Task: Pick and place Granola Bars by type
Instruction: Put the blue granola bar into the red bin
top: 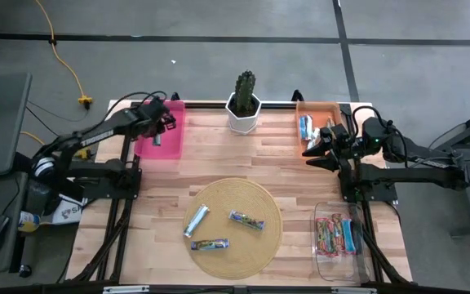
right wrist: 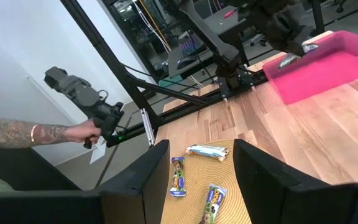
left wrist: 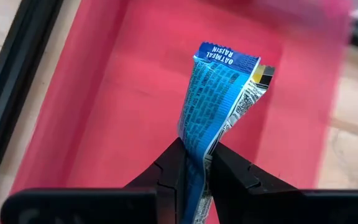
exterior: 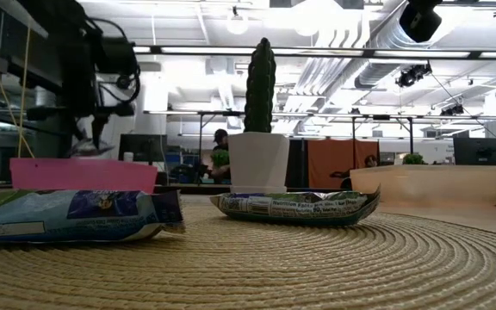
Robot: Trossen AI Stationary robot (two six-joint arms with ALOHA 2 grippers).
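Observation:
My left gripper (top: 159, 131) is over the pink bin (top: 170, 145) at the table's far left, shut on a blue-and-white granola bar (left wrist: 219, 106). In the low view the bar (exterior: 89, 148) shows just above the bin's rim. Three more bars lie flat on the round woven mat (top: 233, 196): a silvery-blue one (top: 196, 219) and two multicoloured ones (top: 247, 220) (top: 210, 244). My right gripper (right wrist: 197, 180) waits open by the orange bin (top: 321, 110) at the far right, with nothing between its fingers. My left gripper pinches the blue-and-white bar between its two fingers (left wrist: 169, 171), near one end of the wrapper (left wrist: 199, 149). The fingers slant downward into the pink bin. The bar sticks out past the fingertips, slightly twisted, its crimped free end (left wrist: 227, 57) over the bin's floor.
A cactus in a white pot (top: 244, 110) stands at the far middle. The orange bin holds blue-and-white bars (top: 304, 126). A clear bin (top: 339, 237) at the near right holds several pink-red bars. A person's forearm with a hand-held device (right wrist: 86, 127) shows beyond the table's left side.

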